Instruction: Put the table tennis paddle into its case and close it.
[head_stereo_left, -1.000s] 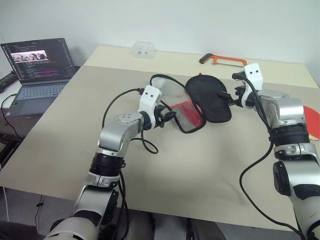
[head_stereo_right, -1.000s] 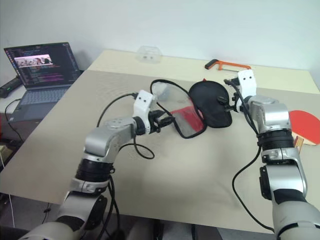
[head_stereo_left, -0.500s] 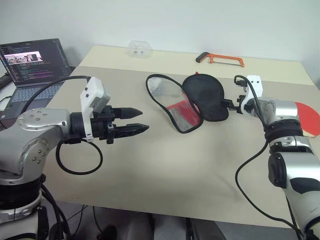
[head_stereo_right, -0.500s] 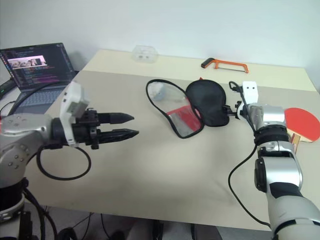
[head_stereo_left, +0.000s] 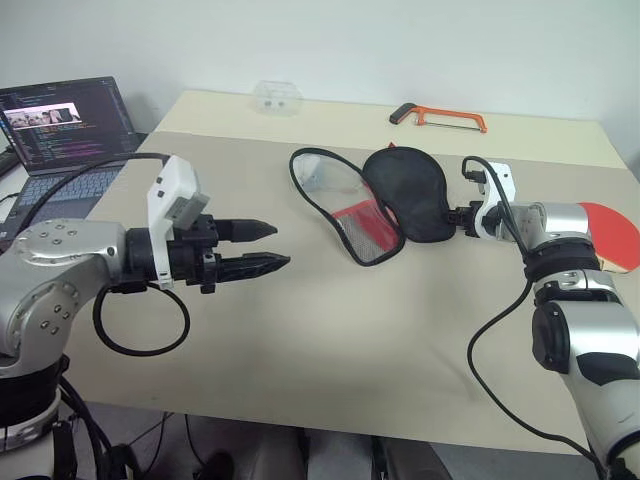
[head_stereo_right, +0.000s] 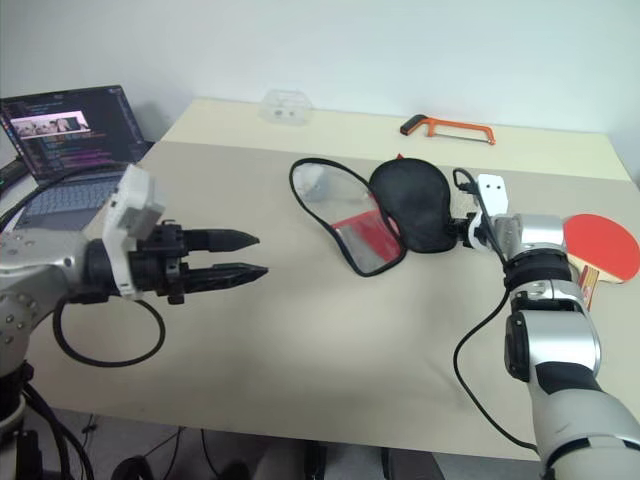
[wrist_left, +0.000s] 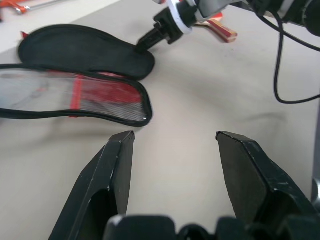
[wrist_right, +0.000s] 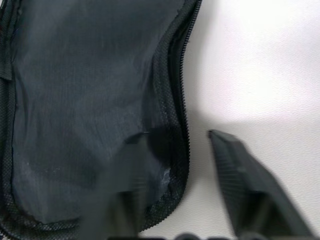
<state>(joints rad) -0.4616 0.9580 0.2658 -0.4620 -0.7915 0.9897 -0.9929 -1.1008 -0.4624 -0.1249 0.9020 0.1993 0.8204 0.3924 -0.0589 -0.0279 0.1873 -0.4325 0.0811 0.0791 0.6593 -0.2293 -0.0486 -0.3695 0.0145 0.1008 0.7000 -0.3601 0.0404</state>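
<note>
Left gripper (head_stereo_left: 268, 246) pulled back off case (head_stereo_left: 405, 195), jaws spread, nothing in them. Right gripper (head_stereo_left: 462, 214) dropped to black flap's edge, jaws half closed straddling rim; grip unclear. Paddle (head_stereo_right: 601, 250) untouched on tabletop (head_stereo_left: 330, 330), well right of case. Guessing flap gets pinned next.

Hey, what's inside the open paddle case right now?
The case lies unzipped, spread in two halves: one shows black lining, the other red fabric behind mesh. No paddle inside; the table tennis paddle lies apart. Anything under the halves is covered.
</note>
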